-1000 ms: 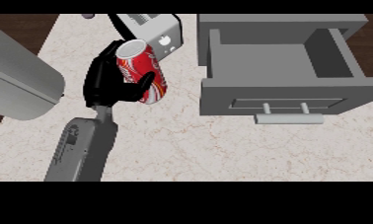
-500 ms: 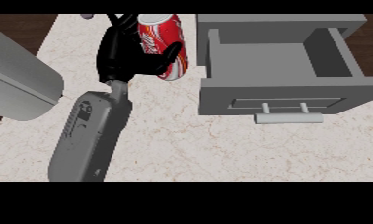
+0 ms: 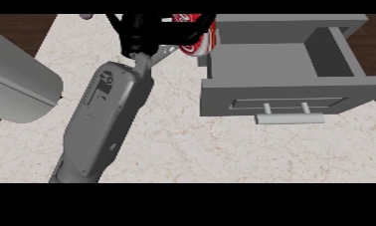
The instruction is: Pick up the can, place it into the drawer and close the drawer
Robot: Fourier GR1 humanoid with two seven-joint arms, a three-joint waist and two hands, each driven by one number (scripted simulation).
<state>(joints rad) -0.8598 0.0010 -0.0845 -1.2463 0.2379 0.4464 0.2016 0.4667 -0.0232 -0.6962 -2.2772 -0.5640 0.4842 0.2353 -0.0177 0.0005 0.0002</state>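
The red and white can point(image 3: 200, 42) is tilted and partly hidden at the far edge of the view, right against the left wall of the open grey drawer point(image 3: 275, 101). My left hand point(image 3: 150, 33) is shut on the can, its black fingers curled over it, and its grey forearm runs down to the lower left. The drawer's inside is bare, and its pale handle point(image 3: 289, 118) faces me. No right hand shows.
A large grey rounded object stands at the left edge. The counter point(image 3: 220, 150) is pale speckled stone, with dark wood beyond its far left corner. The drawer's cabinet takes up the upper right.
My left hand has carried the can away from me and to the right, from the counter's middle up to the drawer's left wall. The drawer has stayed open.
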